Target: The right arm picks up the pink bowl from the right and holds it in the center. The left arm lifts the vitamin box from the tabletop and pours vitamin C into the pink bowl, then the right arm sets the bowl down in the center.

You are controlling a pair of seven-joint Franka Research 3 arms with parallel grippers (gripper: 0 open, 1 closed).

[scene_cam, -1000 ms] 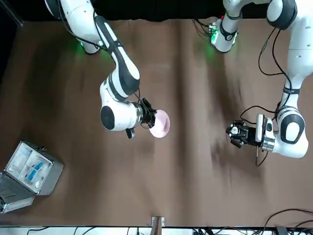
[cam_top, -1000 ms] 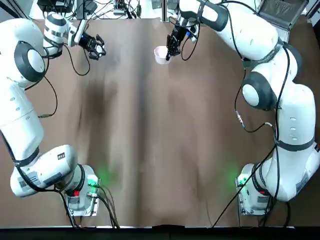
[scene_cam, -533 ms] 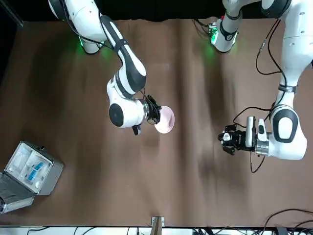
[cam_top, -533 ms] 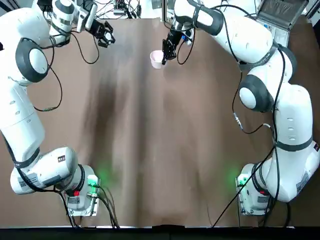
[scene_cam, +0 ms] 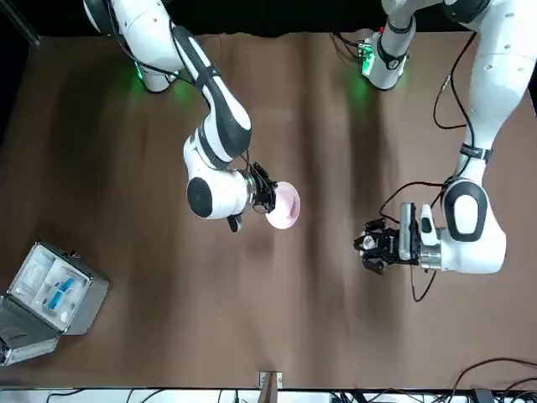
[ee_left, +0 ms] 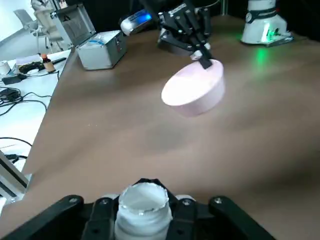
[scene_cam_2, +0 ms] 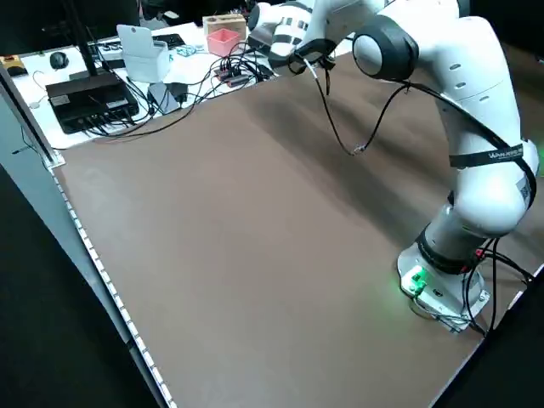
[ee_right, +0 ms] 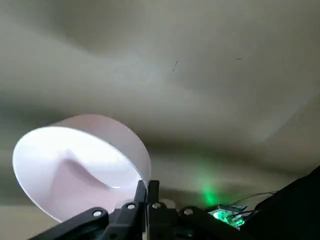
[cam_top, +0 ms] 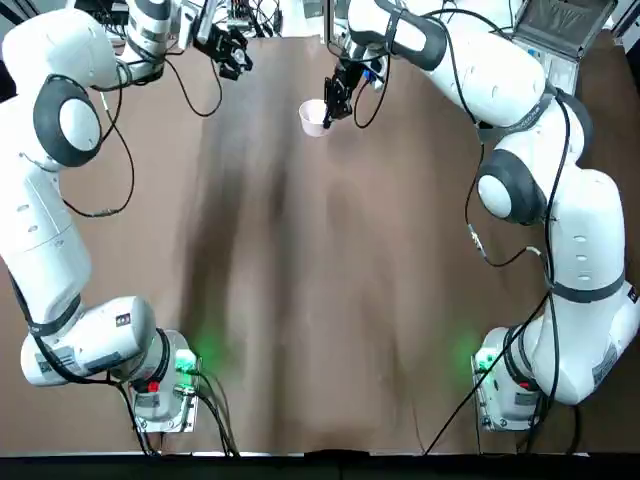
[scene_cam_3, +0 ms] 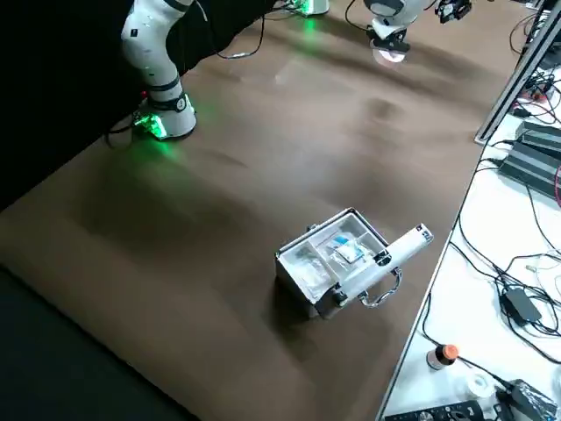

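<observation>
L→R across the top view. My left gripper (cam_top: 232,52) is clamped on the tiny white round vitamin box (ee_left: 142,207), which sits upright betw. the 2 fingers, mouth open in the wrist view. Since 1 s ago this arm has swung from the table's left side toward the far edge & inward, so the box is now near the bowl but not over it. Off the tabletop, I judge.

Next: small round pale pink bowl (cam_top: 313,116), whitish inside, held above the brown table (cam_top: 300,300) approx. centre, far side. My right gripper (cam_top: 334,97) is pinched tight on its rim, 1 finger in, 1 out. It shifted slightly left over the last 1 s, and hardly at all in the last 0.5 s; looks settled as the receiving position.

Meaning: bowl hold looks done, lift looks done; closing the gap & tipping remain. Nothing poured yet.

Far right: grey hinged case (cam_top: 560,25), lid open, untouched.
</observation>
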